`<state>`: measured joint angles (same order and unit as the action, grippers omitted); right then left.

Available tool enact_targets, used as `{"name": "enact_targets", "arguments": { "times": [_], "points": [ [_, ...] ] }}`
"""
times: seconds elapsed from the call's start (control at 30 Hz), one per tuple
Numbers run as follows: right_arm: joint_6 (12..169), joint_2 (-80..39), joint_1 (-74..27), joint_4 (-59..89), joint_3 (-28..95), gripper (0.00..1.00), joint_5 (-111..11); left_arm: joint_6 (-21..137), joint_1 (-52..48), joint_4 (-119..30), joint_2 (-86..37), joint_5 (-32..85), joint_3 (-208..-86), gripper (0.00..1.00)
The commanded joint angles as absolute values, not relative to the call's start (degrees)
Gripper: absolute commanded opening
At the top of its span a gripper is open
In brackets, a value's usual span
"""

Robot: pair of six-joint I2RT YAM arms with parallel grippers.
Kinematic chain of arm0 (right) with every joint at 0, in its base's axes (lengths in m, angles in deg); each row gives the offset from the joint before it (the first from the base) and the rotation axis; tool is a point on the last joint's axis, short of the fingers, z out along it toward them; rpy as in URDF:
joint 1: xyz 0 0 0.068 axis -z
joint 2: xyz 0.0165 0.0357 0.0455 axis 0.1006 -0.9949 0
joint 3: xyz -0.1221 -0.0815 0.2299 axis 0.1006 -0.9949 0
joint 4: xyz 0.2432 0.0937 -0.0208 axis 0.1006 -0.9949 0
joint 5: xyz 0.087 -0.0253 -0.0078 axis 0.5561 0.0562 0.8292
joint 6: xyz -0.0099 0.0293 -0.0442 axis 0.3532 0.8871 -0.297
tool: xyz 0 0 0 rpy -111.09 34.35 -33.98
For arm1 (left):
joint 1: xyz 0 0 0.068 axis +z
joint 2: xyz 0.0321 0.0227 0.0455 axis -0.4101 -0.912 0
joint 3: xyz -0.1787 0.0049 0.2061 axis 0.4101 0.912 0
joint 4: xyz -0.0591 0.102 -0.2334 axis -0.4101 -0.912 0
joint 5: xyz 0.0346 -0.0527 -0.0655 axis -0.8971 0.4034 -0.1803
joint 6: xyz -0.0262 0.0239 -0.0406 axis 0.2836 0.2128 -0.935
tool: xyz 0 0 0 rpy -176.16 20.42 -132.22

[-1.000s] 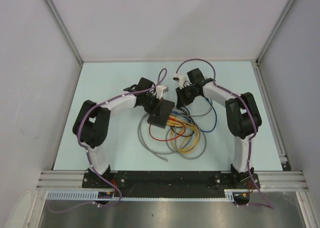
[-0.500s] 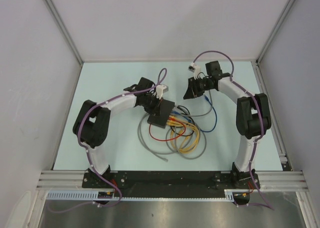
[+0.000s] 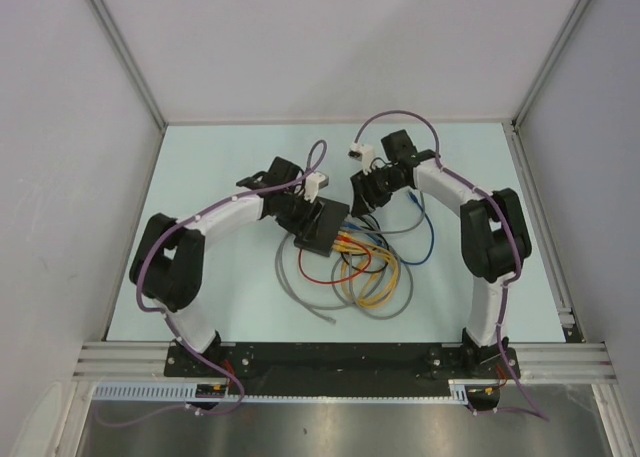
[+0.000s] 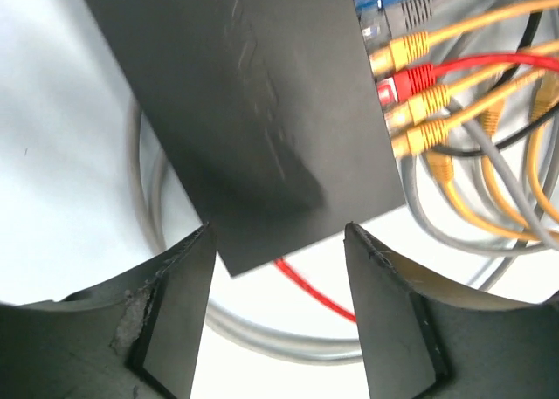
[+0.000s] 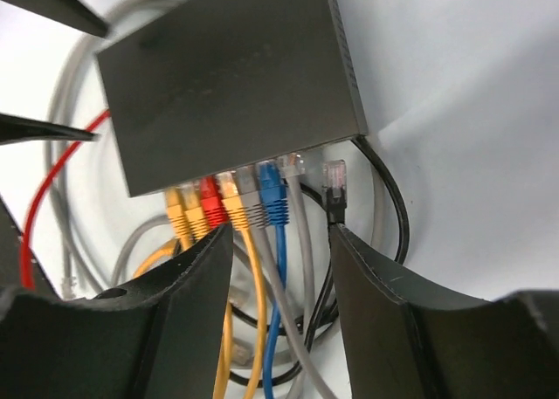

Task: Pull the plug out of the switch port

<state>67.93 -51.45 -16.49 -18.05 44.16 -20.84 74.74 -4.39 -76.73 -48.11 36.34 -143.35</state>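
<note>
Right claw (image 5: 279,233) spread, empty, hanging at the socket edge of the switch (image 5: 227,76); black plug (image 5: 335,189) lies loose just beside it, seemingly out of its port. Left claw (image 4: 278,233) also spread, straddling the switch's far corner, probably to brace it.

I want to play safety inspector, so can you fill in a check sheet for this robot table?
Surface: pale table, flat.
Job's things: black switch lying flat; black plug just outside its port row.
Clutter: tangle of cables beside the switch, some with free ends.
Grippers: left end effector open at the switch's corner, holding nothing; right end effector open, straddling the blue cable.
Cables: cable loops in yellow, red and grey, plugged into the switch.
Surroundings: plain walls, metal rail at the near edge.
</note>
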Motion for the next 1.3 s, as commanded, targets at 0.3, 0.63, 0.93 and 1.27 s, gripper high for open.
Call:
{"name": "enact_targets", "arguments": {
  "times": [0.3,0.63,0.93,1.27],
  "points": [
    [63.6,-57.4,-17.9,-18.0,44.9,0.37,-27.8,76.6,-4.0,-75.7,-41.7,34.2,-139.4,0.68],
    [59.0,-49.0,-14.0,-21.9,41.0,0.03,-33.9,75.4,-3.9,-75.5,-43.2,35.8,-141.5,0.68],
    [56.3,-42.7,-8.5,-22.0,37.4,0.0,-48.8,74.4,-3.9,-75.0,-45.5,37.4,-142.2,0.68],
    [53.8,-46.6,-6.9,-15.6,36.8,0.0,-62.9,74.2,-3.9,-75.4,-45.4,36.9,-142.5,0.67]
  ]
}}
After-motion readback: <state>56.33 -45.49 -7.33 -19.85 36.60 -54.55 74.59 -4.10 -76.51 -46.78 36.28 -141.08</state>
